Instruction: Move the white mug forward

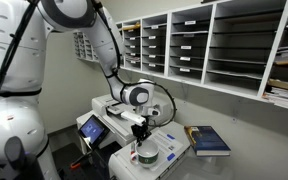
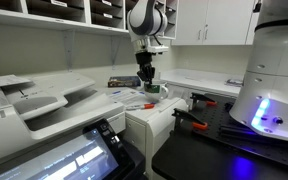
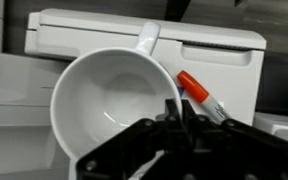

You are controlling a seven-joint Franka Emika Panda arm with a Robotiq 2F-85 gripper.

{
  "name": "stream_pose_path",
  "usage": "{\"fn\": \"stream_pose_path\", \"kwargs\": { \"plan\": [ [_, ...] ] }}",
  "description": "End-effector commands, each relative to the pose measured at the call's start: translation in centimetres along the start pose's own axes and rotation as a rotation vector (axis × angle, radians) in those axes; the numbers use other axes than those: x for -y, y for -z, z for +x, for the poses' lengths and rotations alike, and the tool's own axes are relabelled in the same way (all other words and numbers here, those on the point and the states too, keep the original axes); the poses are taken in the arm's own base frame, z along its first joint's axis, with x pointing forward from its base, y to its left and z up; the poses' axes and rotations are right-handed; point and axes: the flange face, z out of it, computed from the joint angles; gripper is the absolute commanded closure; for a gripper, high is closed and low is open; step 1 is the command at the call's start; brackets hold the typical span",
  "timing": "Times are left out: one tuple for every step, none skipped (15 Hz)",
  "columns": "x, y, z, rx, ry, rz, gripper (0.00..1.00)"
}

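I stood in a small office copy room where grey pigeonhole shelves (image 1: 214, 50) ran along the wall and white cupboards (image 2: 209, 20) hung in the corner. A large printer (image 2: 29, 95) with a lit touchscreen (image 2: 69, 158) filled one side. Beside it was a low white unit whose flat top (image 1: 174, 148) served as the working surface. The white mug (image 1: 147, 155) was held upright just above that top, near its front edge. In the wrist view the white mug (image 3: 114, 100) filled the frame, its mouth open to the camera and its handle pointing away towards a white machine behind it. A white marker with a red tip (image 3: 199, 92) lay just beside the mug. A blue book (image 1: 206, 140) rested flat on the counter further along, well apart from the mug. The white arm reached down from above, and the gripper (image 1: 139, 130) hung directly over the mug, at its rim. Its fingers were nearly closed, clamped on the mug's rim. The gripper (image 2: 146, 78) pointed straight down in both exterior views.
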Motion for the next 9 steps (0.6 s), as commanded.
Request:
{"fn": "stream_pose_path", "kwargs": {
  "plan": [
    [-0.8, 0.6, -0.2, -0.058, -0.025, -0.035, 0.98],
    [-1.1, 0.5, -0.1, -0.064, -0.024, -0.034, 0.98],
    [-1.3, 0.4, -0.1, -0.07, -0.026, -0.025, 0.98],
    [-1.4, 0.2, -0.1, -0.07, -0.023, -0.01, 0.92],
    [-1.4, 0.0, 0.0, -0.066, -0.021, -0.011, 0.98],
    [-1.3, -0.2, 0.0, -0.058, -0.016, -0.006, 0.98],
    [-1.3, -0.4, 0.0, -0.053, -0.017, -0.012, 0.98],
    [-1.2, -0.6, 0.0, -0.045, -0.016, -0.017, 0.98],
    [-1.2, -0.7, 0.0, -0.044, -0.015, -0.017, 0.98]
  ]
}}
